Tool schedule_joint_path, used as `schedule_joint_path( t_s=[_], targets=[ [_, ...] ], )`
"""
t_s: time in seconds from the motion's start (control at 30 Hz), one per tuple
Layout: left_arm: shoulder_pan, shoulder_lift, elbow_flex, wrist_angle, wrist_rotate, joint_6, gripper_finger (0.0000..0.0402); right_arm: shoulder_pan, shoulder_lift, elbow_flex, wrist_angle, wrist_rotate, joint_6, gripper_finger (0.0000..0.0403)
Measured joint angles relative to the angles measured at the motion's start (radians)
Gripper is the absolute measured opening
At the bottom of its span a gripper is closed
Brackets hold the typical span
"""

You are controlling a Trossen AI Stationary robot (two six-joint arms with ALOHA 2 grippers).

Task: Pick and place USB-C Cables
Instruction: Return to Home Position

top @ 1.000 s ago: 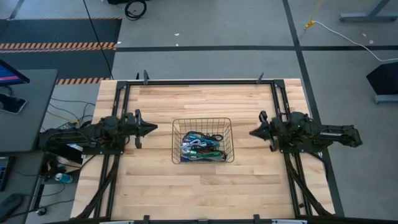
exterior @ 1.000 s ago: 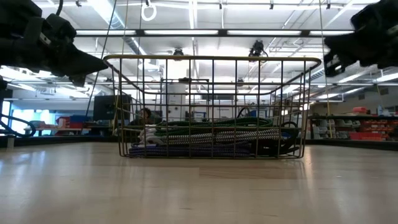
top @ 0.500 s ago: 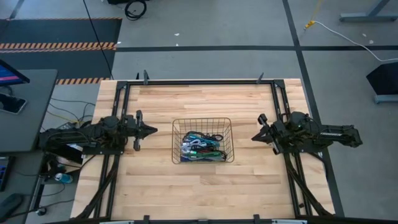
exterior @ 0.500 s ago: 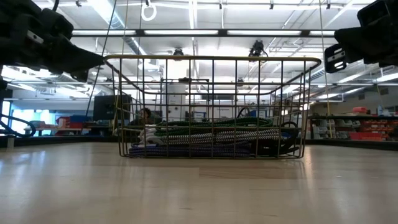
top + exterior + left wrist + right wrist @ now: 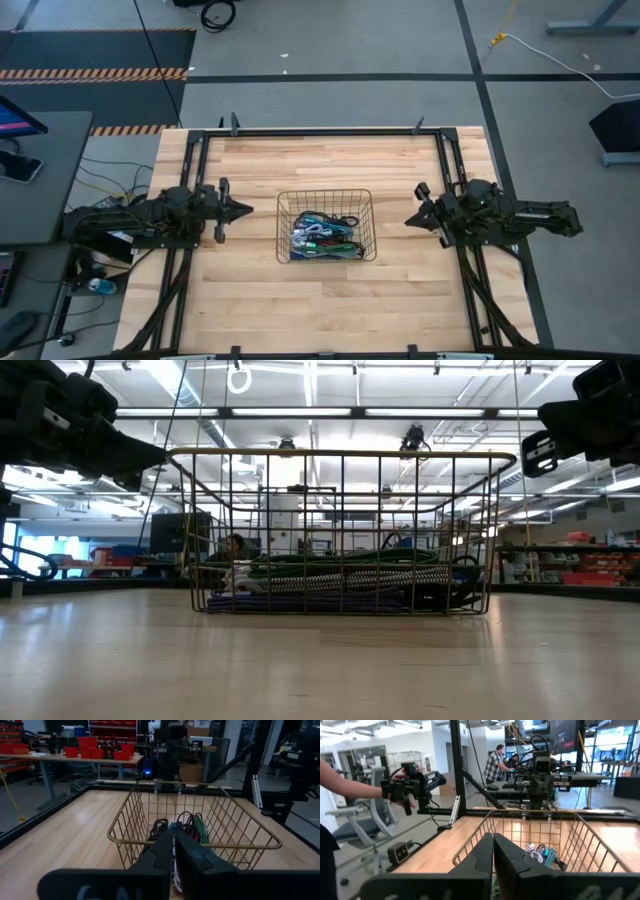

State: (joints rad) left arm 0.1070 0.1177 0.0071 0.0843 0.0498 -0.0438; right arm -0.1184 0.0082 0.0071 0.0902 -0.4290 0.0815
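The USB-C cables (image 5: 325,236) lie bunched together on the floor of a brass-coloured wire-mesh basket (image 5: 325,192) in the middle of the table. I see green, teal, purple, black and speckled white ones (image 5: 345,574). My left gripper (image 5: 247,210) hangs shut above the table just left of the basket, pointing at it (image 5: 174,837). My right gripper (image 5: 407,219) hangs shut just right of the basket, also pointing at it (image 5: 493,840). Both are at about the height of the basket's rim (image 5: 340,455), and neither touches anything.
Bare wooden table (image 5: 250,290) lies all around the basket. A dark frame (image 5: 320,131) runs along the far edge and both sides. In the right wrist view, a person's arm (image 5: 350,787) holds a dark device beyond the table. Another person (image 5: 496,765) stands far off.
My right gripper has drawn back a little from the basket toward the table's right edge and risen slightly, staying shut. My left gripper has shifted very slightly toward the near edge. The basket and the cables have not moved.
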Motion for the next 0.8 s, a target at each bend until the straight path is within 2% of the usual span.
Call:
schedule_joint_path(
  t_s=[0.23, 0.43, 0.8],
  targets=[
    [0.0, 0.0, 0.0, 0.04, -0.009, -0.126, 0.0025, 0.0, 0.0, 0.0, 0.012, 0.0, 0.142, 0.002],
    [0.0, 0.0, 0.0, 0.04, -0.014, -0.128, 0.0025, 0.0, 0.0, 0.0, 0.013, 0.052, 0.136, 0.002],
    [0.001, 0.0, 0.0, 0.039, -0.016, -0.128, 0.0022, 0.0, 0.0, 0.0, 0.013, 0.065, 0.152, 0.001]
  ],
)
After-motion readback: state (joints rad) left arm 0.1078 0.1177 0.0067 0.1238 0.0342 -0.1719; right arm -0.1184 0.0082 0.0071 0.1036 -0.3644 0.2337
